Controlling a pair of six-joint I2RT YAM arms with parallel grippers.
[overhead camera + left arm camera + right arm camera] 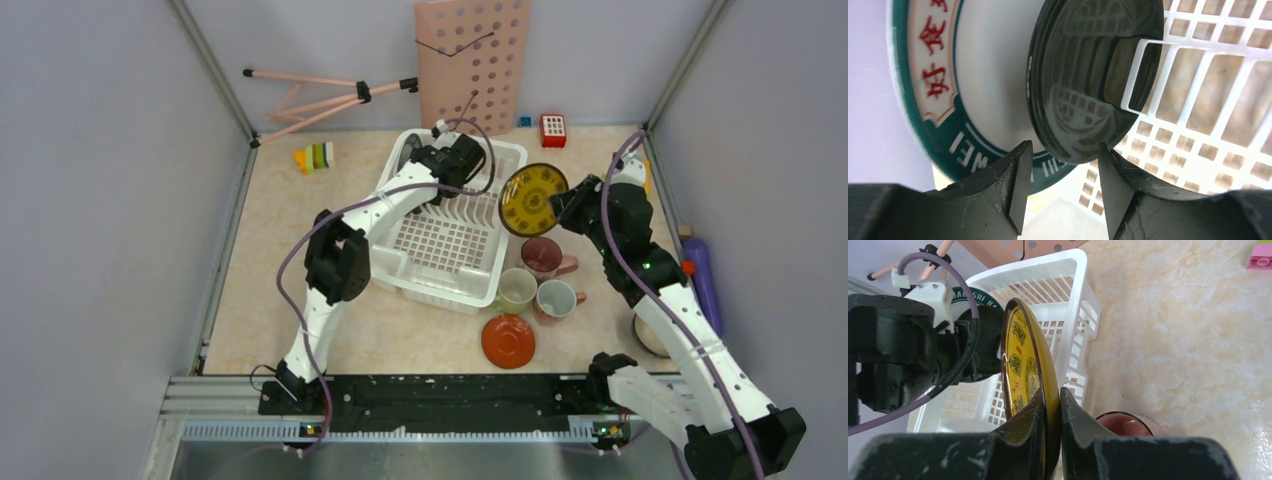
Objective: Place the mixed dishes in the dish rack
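Your right gripper is clamped on the rim of the yellow plate. It holds the plate on edge in the air, just off the right side of the dish rack, with the maroon mug close below. The rack sits toward the far middle of the table. In its far left corner the black plate and the green-rimmed plate stand upright side by side, the black one against a white tine. Your left gripper hangs open there, one finger on each side of the black plate's edge, gripping nothing.

Watch two things. The pinch on the yellow plate is narrow and sits at the rim, so a quick swing could let it pivot or slip, and the mug lies right under it. Your left arm also fills the space over the slots. Bring the yellow plate in now and it may strike that wrist. A careless pull-out on the left could clip the black plate and tip it into its neighbour.

By the rack's near right corner stand the pale-green mug and the pink mug, with the orange saucer toward the table's near edge.
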